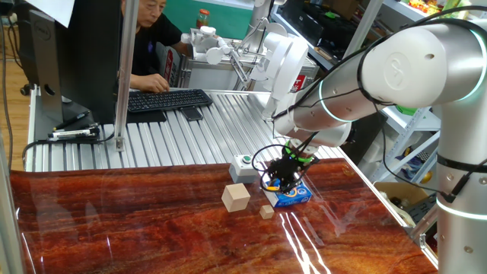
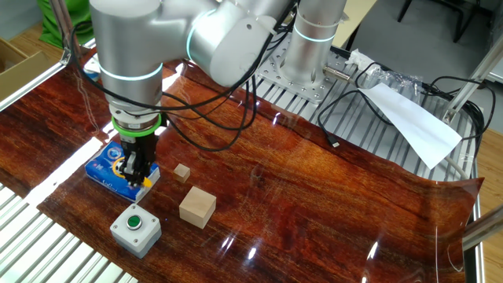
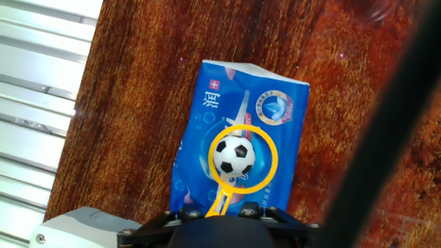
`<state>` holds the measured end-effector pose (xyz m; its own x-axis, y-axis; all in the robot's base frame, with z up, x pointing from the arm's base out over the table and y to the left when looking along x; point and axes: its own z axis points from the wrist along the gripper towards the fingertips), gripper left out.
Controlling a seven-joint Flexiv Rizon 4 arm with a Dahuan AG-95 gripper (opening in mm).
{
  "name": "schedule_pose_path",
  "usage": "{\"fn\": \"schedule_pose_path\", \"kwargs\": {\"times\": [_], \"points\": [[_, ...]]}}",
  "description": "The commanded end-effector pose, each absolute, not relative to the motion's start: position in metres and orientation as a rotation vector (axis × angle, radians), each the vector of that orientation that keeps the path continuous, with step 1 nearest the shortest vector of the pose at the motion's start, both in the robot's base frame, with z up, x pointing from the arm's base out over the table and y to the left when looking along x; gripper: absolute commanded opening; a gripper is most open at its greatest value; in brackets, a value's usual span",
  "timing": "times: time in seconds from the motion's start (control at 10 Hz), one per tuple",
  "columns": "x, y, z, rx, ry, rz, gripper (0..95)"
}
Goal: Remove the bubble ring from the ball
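The ball point(image 3: 234, 156), white with dark patches, sits on the blue pack point(image 3: 207, 103). The bubble ring point(image 3: 271, 148), a thin yellow-orange loop, lies flat around the ball. Its short stem point(image 3: 222, 202) runs down between the jaws of my gripper point(image 3: 220, 210). The jaws stand close on either side of the stem and are part open; the fingertips are hidden under the gripper's dark body. In the fixed views the gripper point(image 2: 132, 179) point(image 1: 283, 183) is down on the pack point(image 2: 102, 169) point(image 1: 297, 196), near its end. The ball is partly hidden behind the gripper there.
A grey box with a green button point(image 2: 135, 228) point(image 1: 244, 168) stands close beside the pack, and its corner shows in the hand view point(image 3: 76, 231). A large wooden cube point(image 2: 197, 207) point(image 1: 236, 197) and a small one point(image 2: 182, 173) point(image 1: 266, 212) lie nearby. A person works at a keyboard point(image 1: 167, 99).
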<state>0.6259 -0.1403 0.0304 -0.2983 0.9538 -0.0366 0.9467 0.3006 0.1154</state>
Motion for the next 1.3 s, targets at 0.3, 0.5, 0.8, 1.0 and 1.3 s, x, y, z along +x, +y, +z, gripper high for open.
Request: {"fn": "schedule_pose_path", "kwargs": {"times": [0.3,0.5,0.8,1.0,1.3], "points": [[0.625,-0.141,0.034,1.785,2.467,0.102,0.0],[0.625,-0.141,0.035,1.782,2.466,0.1,0.0],[0.624,-0.142,0.041,1.78,2.471,0.101,0.0],[0.624,-0.142,0.043,1.774,2.476,0.1,0.0],[0.623,-0.143,0.049,1.767,2.483,0.094,0.0]]}}
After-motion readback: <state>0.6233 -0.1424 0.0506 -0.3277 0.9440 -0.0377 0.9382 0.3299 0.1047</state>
